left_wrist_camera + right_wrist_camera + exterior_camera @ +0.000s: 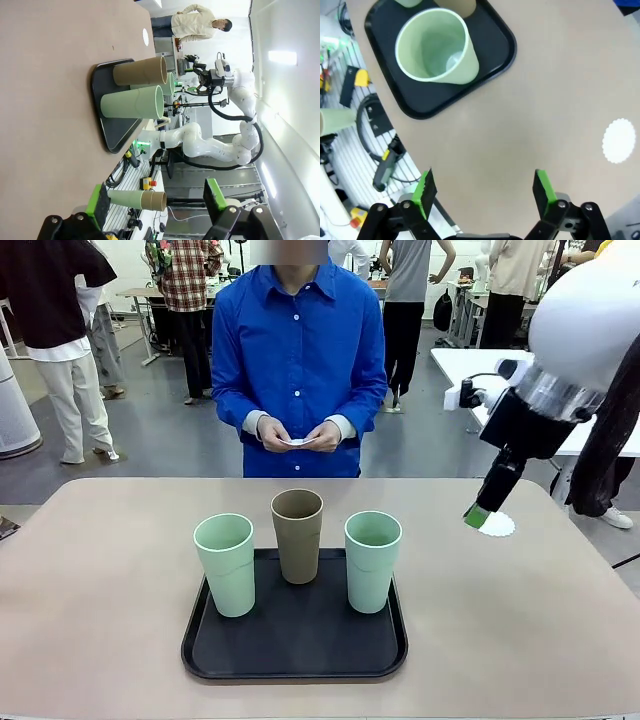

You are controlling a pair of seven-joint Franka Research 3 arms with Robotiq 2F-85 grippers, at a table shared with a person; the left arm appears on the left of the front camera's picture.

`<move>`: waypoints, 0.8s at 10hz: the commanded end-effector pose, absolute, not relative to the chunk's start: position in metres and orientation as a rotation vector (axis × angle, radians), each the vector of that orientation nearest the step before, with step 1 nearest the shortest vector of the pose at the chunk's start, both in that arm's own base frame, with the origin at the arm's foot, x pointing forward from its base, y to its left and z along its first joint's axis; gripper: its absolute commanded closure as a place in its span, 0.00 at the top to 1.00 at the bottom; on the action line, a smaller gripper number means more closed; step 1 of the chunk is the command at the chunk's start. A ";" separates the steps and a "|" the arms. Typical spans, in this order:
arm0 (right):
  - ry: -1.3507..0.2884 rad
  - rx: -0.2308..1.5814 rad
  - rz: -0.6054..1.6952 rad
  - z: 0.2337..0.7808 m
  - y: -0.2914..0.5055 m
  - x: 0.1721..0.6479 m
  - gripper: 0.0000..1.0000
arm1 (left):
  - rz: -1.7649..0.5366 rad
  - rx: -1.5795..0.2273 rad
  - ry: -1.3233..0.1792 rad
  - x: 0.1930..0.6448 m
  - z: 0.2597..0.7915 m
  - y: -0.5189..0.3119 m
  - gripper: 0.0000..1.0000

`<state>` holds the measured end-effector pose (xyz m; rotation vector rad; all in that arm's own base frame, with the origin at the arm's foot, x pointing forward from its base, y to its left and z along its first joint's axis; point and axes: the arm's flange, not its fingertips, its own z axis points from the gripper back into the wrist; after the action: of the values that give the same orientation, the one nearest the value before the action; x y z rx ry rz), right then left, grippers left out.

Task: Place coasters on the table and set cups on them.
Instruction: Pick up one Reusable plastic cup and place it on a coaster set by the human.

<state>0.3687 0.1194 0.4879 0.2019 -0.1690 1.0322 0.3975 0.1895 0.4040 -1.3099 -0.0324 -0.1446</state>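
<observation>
Three cups stand upright on a black tray (295, 645): a mint one (226, 565) on the left, an olive-brown one (298, 535) behind the middle, and a mint one (372, 560) on the right. One white coaster (499, 525) lies on the table (100, 600) at the right. My right gripper (479, 514) hangs high above the table, left of the coaster, open and empty (484, 192); the wrist view has the coaster (619, 140) off to the right and the mint cup (437, 47) ahead. The person's hands hold more white coasters (297, 441). My left gripper (157, 202) is open and empty, far from the cups (132, 102).
The tray (107, 135) sits in the middle of the table toward my side. The person stands at the far edge. Bare tabletop lies left, right and in front of the tray. Other people and tables are in the room behind.
</observation>
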 end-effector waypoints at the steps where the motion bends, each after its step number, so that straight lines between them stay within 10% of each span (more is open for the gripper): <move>1: -0.181 0.222 1.008 0.496 0.115 0.367 1.00 | -0.145 -1.318 -0.040 0.397 0.406 0.190 1.00; 5: -0.181 0.210 1.022 0.492 0.115 0.369 1.00 | -0.145 -1.318 -0.040 0.397 0.406 0.190 1.00; 8: -0.505 0.712 1.156 0.474 0.046 0.376 1.00 | -0.145 -1.318 -0.040 0.397 0.406 0.190 1.00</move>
<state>0.3740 0.0650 0.4909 0.4888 -0.4166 1.1127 0.3973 0.1900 0.4039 -1.3101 -0.0329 -0.1435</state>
